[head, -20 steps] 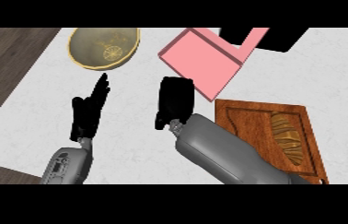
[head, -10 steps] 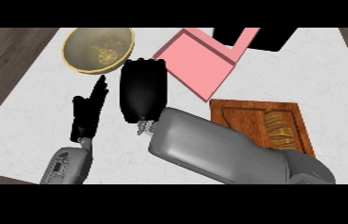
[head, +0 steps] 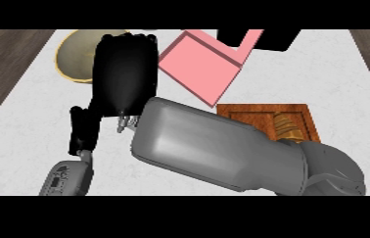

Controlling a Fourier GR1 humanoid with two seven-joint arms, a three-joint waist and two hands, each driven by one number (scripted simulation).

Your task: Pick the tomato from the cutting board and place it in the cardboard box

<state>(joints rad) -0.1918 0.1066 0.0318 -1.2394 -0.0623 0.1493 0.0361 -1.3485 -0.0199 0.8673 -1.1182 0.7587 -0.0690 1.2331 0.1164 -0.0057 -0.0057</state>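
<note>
My right hand (head: 127, 75) fills the upper left of the head view, back side toward me, raised close to the camera over the counter. Its grey forearm (head: 217, 144) runs diagonally from the lower right and covers much of the scene. No tomato shows anywhere. The wooden cutting board (head: 264, 115) lies at the right, half hidden under the forearm. The box (head: 206, 65) is pink and open, just right of the right hand. My left hand (head: 81, 129) rests upright at the left, its fingers hidden behind the right hand; what shows of it is straight.
A tan round bowl (head: 72, 56) sits at the back left, partly behind the right hand. A black object (head: 260, 38) lies beyond the pink box. A tan ridged item (head: 289, 127) lies on the cutting board. Dark wood borders the white counter (head: 29, 129) on both sides.
The right hand and forearm have risen toward the camera and swung left, now covering the bowl's right part and the left hand's fingers. The left hand has stayed in place.
</note>
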